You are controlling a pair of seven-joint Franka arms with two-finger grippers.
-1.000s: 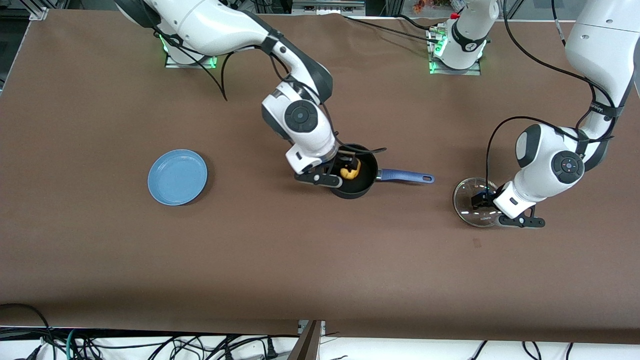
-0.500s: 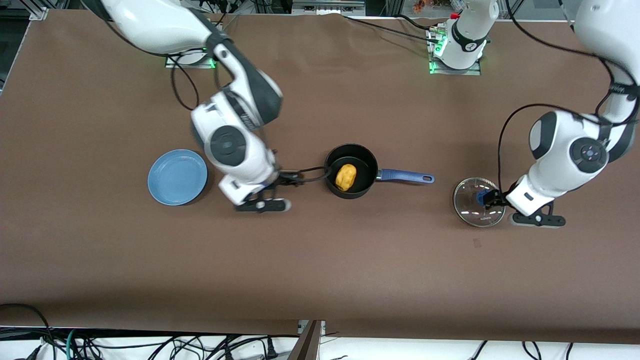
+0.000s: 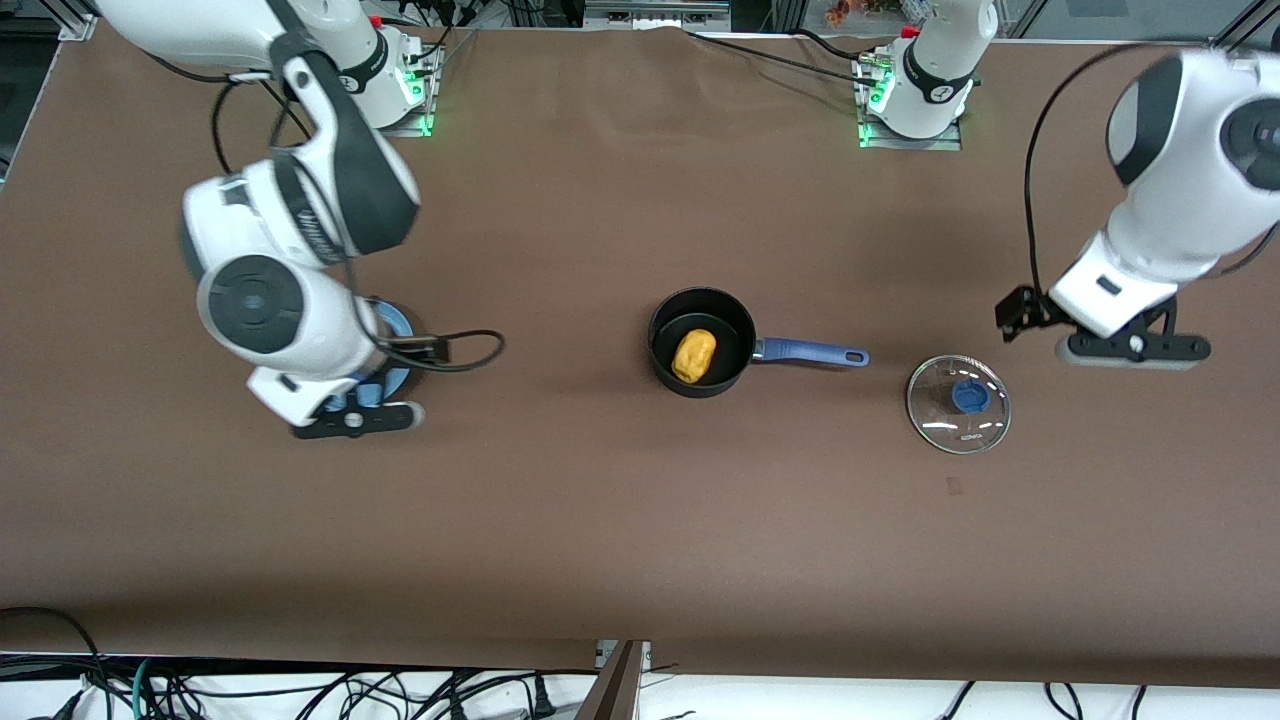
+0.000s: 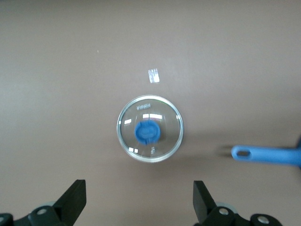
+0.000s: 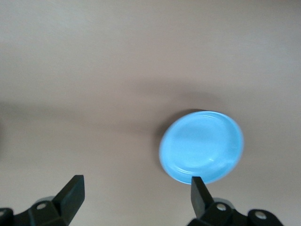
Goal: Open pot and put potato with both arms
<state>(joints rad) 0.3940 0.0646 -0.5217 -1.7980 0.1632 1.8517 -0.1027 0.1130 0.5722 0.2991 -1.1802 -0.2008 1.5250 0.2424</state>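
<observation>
The black pot [image 3: 735, 325] stands open mid-table, its blue handle [image 3: 810, 352] pointing toward the left arm's end. The yellow-orange potato [image 3: 693, 355] lies inside it. The glass lid [image 3: 958, 403] with its blue knob lies flat on the table past the handle's tip. My left gripper [image 3: 1015, 312] is open and empty, raised above the table beside the lid. In the left wrist view the lid [image 4: 149, 128] and the handle's tip [image 4: 265, 155] lie below my open left gripper [image 4: 139, 200]. My right gripper [image 3: 415, 350] is open and empty over the blue plate's edge, as the right wrist view [image 5: 136, 195] also shows.
The flat blue plate [image 3: 395, 322] lies toward the right arm's end, mostly hidden under the right hand; it shows whole in the right wrist view [image 5: 202, 147]. A small tape mark [image 3: 955, 486] is on the table nearer the front camera than the lid.
My right gripper let go of the potato in the pot and swung away to the blue plate. My left gripper let go of the lid's knob and rose away from it.
</observation>
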